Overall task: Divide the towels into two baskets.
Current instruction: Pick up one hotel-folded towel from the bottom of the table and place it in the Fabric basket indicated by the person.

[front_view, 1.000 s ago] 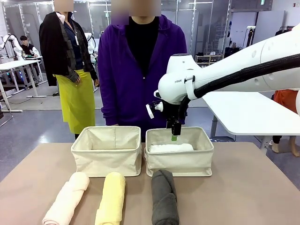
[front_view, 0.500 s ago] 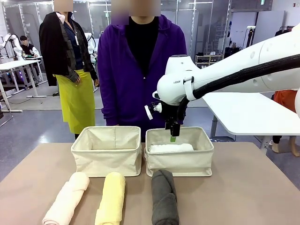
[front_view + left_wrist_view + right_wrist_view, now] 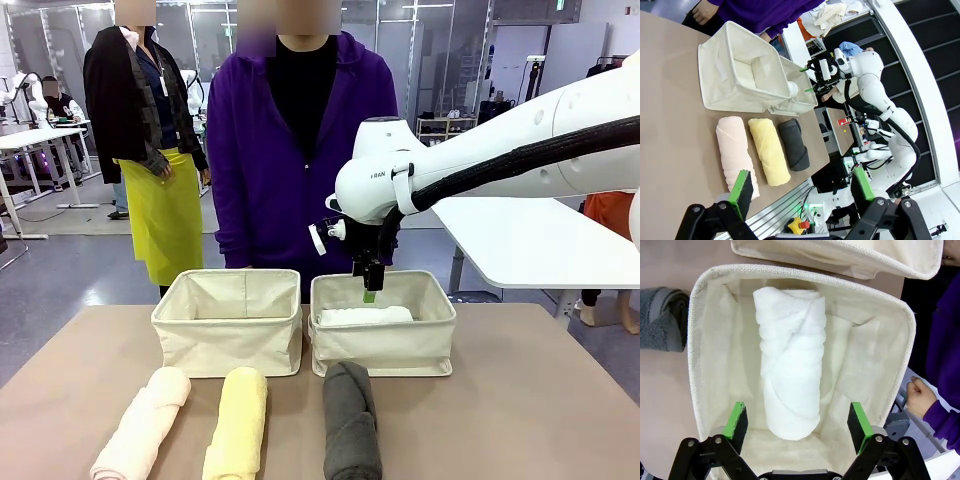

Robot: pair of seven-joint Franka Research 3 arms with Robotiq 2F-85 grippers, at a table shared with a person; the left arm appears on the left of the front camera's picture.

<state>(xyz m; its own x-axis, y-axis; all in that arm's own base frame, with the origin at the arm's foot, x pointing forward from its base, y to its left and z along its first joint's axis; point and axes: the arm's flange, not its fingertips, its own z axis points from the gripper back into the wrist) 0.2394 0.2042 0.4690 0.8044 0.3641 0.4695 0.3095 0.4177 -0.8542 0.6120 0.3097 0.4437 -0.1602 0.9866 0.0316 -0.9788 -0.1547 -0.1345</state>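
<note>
Barely anything is shifting on the bench (image 3: 520,400) since a second ago: towels and baskets are lying where they were, and only the right arm (image 3: 500,150) is sitting a touch further sideways than before. That arm is reaching in from the side, its wrist bending straight down over the full basket (image 3: 385,345). The empty basket (image 3: 225,340) is standing just beside the full basket. The dark grey towel (image 3: 350,415) is lying in front of the full basket, with the yellow towel (image 3: 238,420) and pink towel (image 3: 145,425) farther along that near side. The white towel (image 3: 365,315) is resting lengthwise inside the full basket. The right gripper (image 3: 371,285) is hanging released above it, touching nothing. The left gripper (image 3: 802,182) is hovering spread wide, well apart from the full basket.
</note>
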